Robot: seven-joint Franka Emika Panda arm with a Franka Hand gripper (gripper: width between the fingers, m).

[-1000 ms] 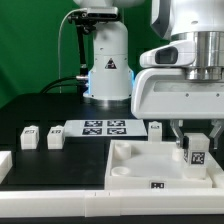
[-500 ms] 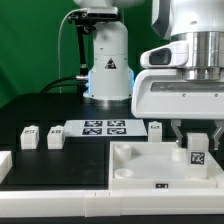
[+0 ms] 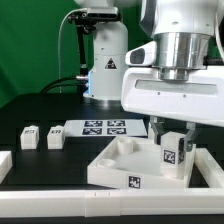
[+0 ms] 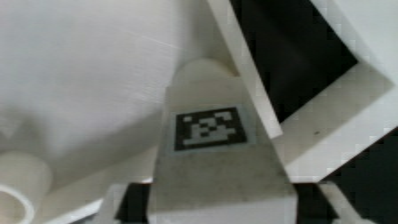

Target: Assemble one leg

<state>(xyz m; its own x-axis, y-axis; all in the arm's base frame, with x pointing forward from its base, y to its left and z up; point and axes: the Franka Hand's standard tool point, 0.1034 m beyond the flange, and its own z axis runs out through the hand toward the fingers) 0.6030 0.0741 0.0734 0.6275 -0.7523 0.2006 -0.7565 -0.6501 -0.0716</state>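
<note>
My gripper [image 3: 172, 146] is shut on a white leg [image 3: 172, 154] with a marker tag on its face, held upright over the near right corner of the large white square piece [image 3: 118, 160]. In the wrist view the leg [image 4: 217, 130] fills the middle, its tag facing the camera, with a dark finger at each side and the square piece's rim [image 4: 249, 60] behind it. Two more legs [image 3: 30, 136] [image 3: 54, 138] stand at the exterior view's left on the black table.
The marker board [image 3: 104, 127] lies behind the square piece. A white block [image 3: 5, 165] sits at the exterior view's left edge and a white rail [image 3: 60, 203] runs along the front. The arm's base [image 3: 105, 70] stands at the back.
The gripper with the leg has shifted to the exterior view's left. The large square piece has turned and moved left with it.
</note>
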